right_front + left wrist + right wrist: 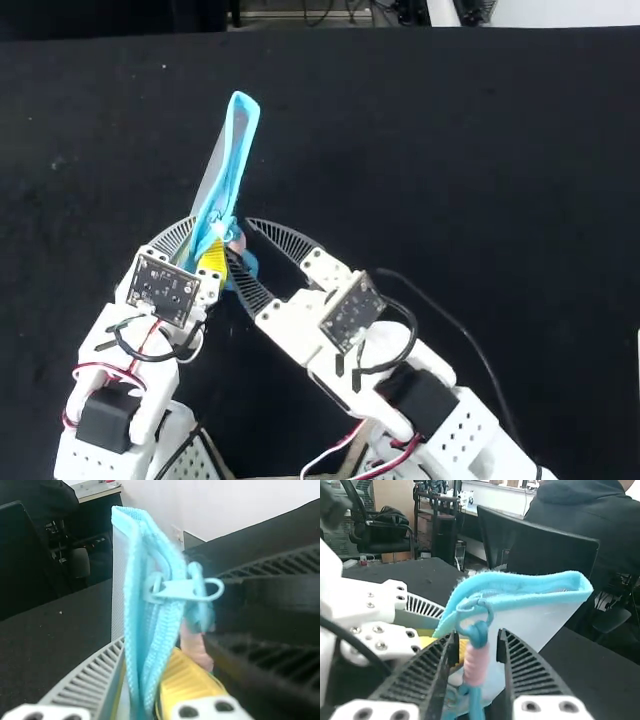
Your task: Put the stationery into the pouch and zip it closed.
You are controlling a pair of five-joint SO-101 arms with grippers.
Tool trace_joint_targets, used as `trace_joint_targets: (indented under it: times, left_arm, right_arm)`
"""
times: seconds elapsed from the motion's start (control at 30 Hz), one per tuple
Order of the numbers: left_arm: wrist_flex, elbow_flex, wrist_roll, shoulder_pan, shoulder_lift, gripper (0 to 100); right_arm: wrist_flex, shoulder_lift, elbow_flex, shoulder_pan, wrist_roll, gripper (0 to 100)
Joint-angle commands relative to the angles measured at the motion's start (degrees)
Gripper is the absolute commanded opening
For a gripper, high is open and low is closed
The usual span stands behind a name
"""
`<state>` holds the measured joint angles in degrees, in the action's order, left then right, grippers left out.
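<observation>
A light blue pouch (228,165) stands off the black table, tilted away from the arms. My left gripper (213,252) is shut on its lower end; in the left wrist view the pouch's blue edge (142,630) is pinched between the grey finger (95,675) and the yellow-padded finger (187,680). The zip slider (175,590) sits near that held end, and a blue cord with a pink bead (476,661) hangs from it. My right gripper (477,642) is open, with its black fingers on either side of the bead and a small gap on each side (238,240).
The black table (450,150) stretches wide behind and to the right of the arms. A black cable (450,320) trails from the right arm. Office chairs (380,530) stand beyond the table's edge.
</observation>
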<state>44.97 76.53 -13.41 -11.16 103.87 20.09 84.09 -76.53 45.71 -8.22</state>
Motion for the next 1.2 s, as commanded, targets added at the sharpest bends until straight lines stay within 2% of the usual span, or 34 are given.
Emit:
trace_joint_targets:
  times: [0.0, 0.3, 0.5, 0.7, 0.87, 1.17]
  left_arm:
    - [-0.18, -1.98, -0.7, 0.22, 0.53, 5]
    - [-1.58, -1.45, -0.7, 0.22, 0.53, 5]
    - [-1.67, -1.36, -0.7, 0.75, 0.53, 5]
    - [-1.67, -1.36, -0.7, 0.75, 0.53, 5]
    - [-1.67, -1.36, -0.7, 0.75, 0.53, 5]
    - [-1.58, -1.36, -0.7, 0.31, 0.53, 5]
  right_arm:
    - [-2.73, 0.48, 0.48, -0.79, 0.35, 12.1]
    - [-4.92, -3.03, 0.84, -0.53, 0.62, 12.3]
    - [-10.37, -8.92, 0.84, -0.53, 0.7, 12.2]
    - [-9.85, -6.9, 1.19, -0.53, 0.7, 12.1]
    - [-3.43, -3.12, 2.42, -0.53, 0.7, 12.3]
    - [-2.9, -1.36, 2.59, -0.44, 0.7, 12.3]
